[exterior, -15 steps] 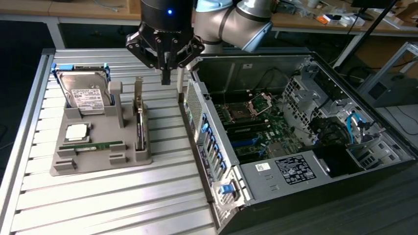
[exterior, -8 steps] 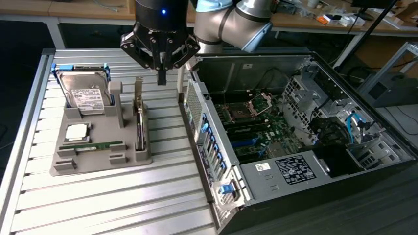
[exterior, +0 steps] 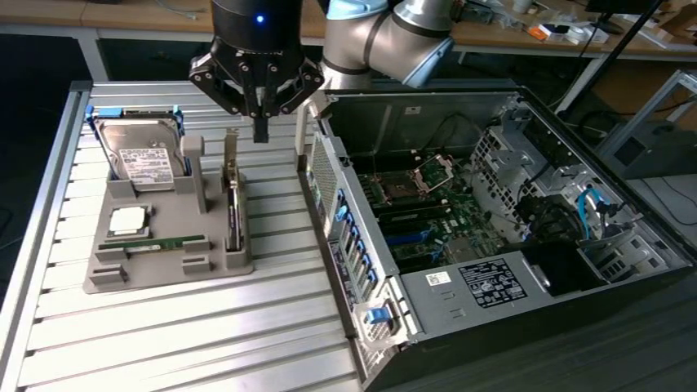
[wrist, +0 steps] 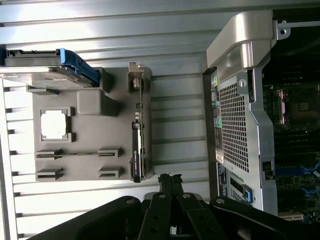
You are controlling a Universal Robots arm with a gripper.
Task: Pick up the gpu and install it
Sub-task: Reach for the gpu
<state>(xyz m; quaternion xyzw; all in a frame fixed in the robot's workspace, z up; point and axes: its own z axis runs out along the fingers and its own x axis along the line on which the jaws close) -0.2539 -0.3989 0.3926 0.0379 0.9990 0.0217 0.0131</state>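
The gpu [exterior: 232, 204] stands on edge in a slot along the right side of the grey holder tray [exterior: 163, 273], its silver bracket sticking up at the far end. In the wrist view the gpu [wrist: 137, 147] shows as a thin dark card on the tray [wrist: 90, 145]. My gripper [exterior: 259, 131] hangs high above the table just off the tray's right edge, nearer than the bracket, fingers pressed together and pointing down, holding nothing. Seen from the wrist, the gripper [wrist: 170, 180] is shut over bare table beside the card.
An open computer case [exterior: 468, 220] lies at the exterior view's right, motherboard [exterior: 425, 212] exposed; its perforated rear wall [wrist: 235, 120] is close to the tray. The tray also holds a hard drive [exterior: 142, 155], a processor chip [exterior: 129, 219] and a green memory stick [exterior: 153, 242].
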